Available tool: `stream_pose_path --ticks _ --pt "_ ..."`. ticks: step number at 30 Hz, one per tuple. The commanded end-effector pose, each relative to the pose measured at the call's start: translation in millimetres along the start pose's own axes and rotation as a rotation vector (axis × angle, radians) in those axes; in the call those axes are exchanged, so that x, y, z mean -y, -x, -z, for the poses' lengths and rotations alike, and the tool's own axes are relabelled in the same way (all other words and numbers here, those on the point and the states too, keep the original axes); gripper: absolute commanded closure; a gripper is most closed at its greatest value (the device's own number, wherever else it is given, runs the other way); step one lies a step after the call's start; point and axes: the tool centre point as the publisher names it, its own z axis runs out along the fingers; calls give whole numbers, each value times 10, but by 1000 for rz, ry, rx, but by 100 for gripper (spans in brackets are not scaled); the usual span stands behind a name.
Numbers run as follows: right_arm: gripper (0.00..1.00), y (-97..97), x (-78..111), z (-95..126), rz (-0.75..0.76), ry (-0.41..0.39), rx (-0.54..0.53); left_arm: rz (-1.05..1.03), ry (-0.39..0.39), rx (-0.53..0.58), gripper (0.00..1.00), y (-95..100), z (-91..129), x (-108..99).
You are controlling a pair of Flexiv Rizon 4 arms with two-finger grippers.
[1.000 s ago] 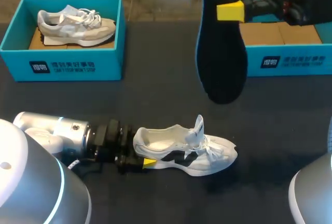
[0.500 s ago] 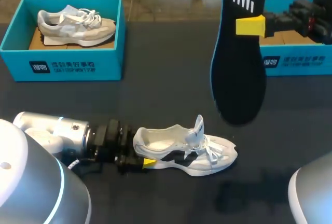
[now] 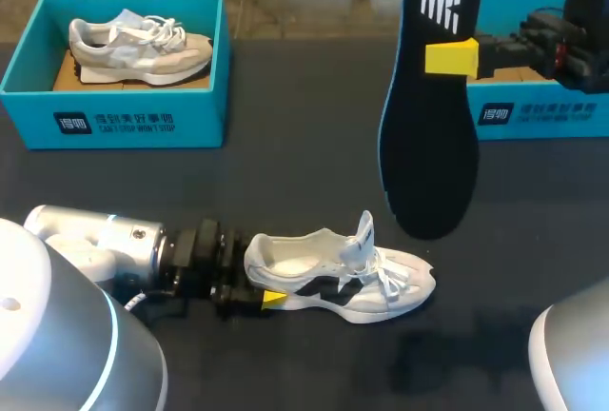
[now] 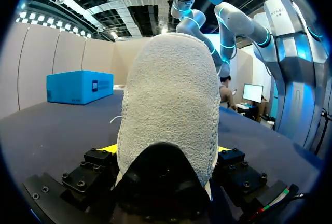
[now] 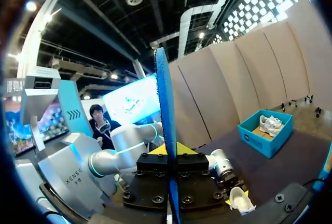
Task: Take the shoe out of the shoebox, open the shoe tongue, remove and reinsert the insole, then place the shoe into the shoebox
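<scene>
On the dark table [image 3: 285,178], at six o'clock, the left hand [image 3: 255,284] clamps the shoe [image 3: 338,276] by its heel; at one o'clock the right hand [image 3: 455,57] pinches the insole [image 3: 428,145] aloft.

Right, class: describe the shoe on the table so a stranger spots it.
On the dark table, look nearer the robot than the teal cardboard shoeboxes. A white fabric trainer lies there, heel in the left arm's jaws. Unlike the beige trainer boxed at far left, it has black side stripes.
</scene>
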Motion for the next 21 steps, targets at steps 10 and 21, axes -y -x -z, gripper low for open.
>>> stream_pose_path --ticks 10,21 --pt "100 101 -13 -109 -19 13 -23 0 -1 -5 100 20 -12 -24" --pt "100 101 -13 -109 -19 13 -23 -8 36 -26 0 29 78 7"
